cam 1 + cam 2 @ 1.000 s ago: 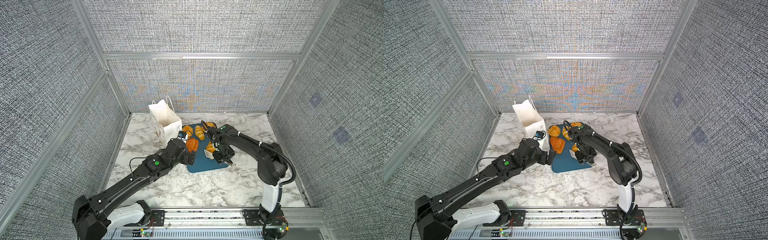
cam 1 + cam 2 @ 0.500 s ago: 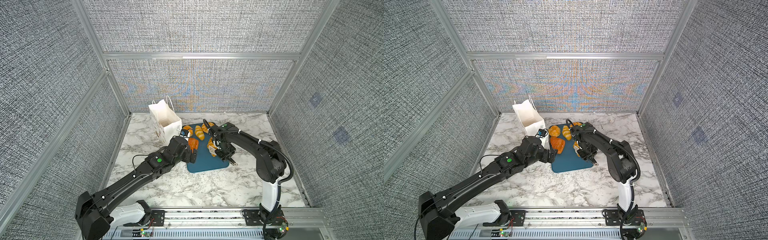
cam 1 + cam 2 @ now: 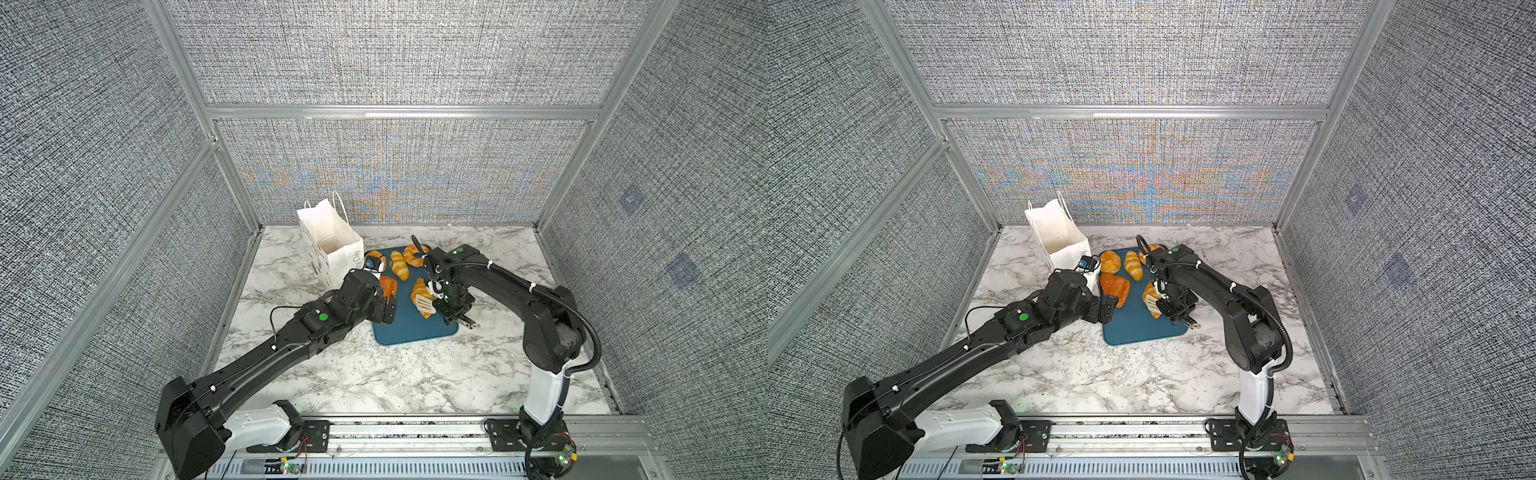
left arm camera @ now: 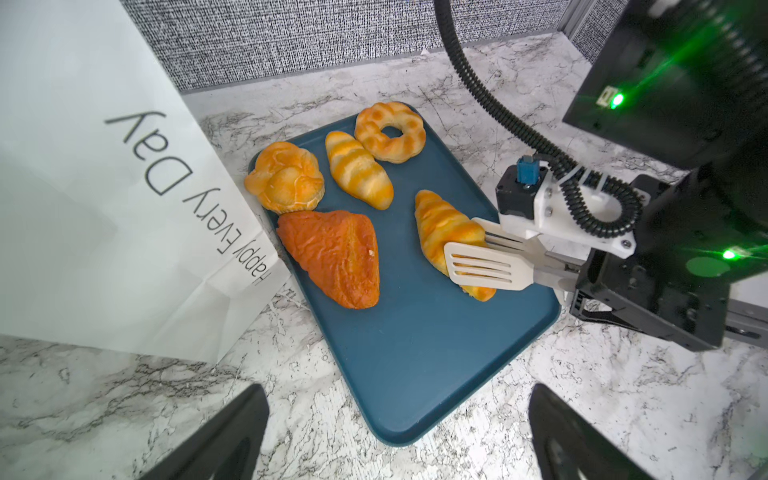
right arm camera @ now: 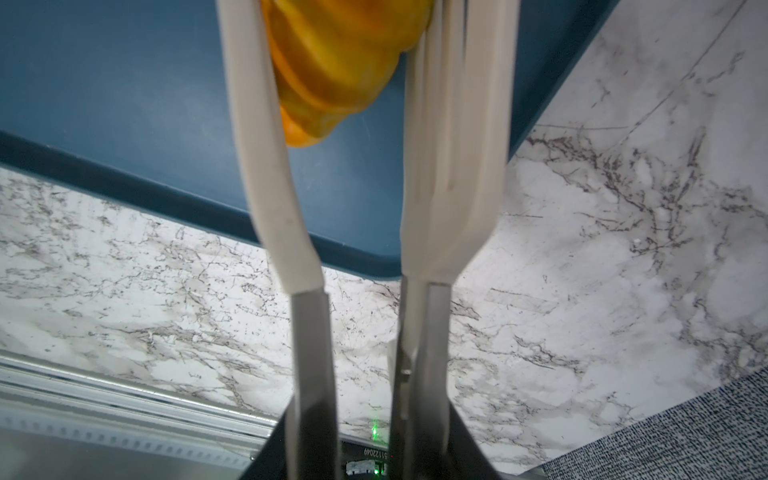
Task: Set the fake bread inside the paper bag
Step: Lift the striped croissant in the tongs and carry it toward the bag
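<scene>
Right now my right end effector (image 4: 569, 272) grips the white tongs (image 4: 486, 266). The tong blades hug one croissant (image 4: 440, 224) that lies on the tray (image 4: 415, 365), on the tray's side away from the paper bag (image 4: 104, 208). I should squeeze softly so the shiny croissant does not pop out, then lift straight up before I carry it over. The bag stands just beside the tray, mouth open. My left end effector (image 4: 397, 419) hangs wide open near the tray's bare end, holding nothing. Four more pieces of fake bread (image 4: 328, 253) sit on the tray.
</scene>
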You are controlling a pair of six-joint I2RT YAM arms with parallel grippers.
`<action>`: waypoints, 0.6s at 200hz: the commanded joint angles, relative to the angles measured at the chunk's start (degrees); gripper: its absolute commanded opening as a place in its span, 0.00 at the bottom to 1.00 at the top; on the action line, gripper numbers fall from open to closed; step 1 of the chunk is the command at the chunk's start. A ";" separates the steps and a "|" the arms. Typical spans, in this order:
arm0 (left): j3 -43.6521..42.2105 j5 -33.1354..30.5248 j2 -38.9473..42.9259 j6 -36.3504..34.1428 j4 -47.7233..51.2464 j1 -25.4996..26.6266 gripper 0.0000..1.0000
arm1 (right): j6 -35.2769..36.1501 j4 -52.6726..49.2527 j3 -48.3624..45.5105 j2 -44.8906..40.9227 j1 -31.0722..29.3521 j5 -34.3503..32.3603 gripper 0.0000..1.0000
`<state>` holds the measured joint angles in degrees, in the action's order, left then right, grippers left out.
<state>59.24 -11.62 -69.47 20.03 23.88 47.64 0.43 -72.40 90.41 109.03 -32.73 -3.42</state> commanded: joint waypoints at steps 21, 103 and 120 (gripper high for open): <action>0.62 -0.25 -0.40 -1.22 -4.29 0.00 0.99 | 0.39 2.28 -1.72 -2.37 0.21 2.68 0.36; 1.31 -2.92 -0.03 -1.06 -4.60 0.06 0.99 | -0.11 5.68 -3.12 -5.79 0.96 5.46 0.36; 1.25 -3.44 0.29 -0.84 -3.80 -0.01 0.99 | 0.08 5.85 -3.44 -6.11 0.98 5.63 0.36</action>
<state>60.05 -13.50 -69.71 19.49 19.68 47.64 0.30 -67.16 87.13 103.63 -31.79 1.15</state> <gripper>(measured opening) 0.993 0.362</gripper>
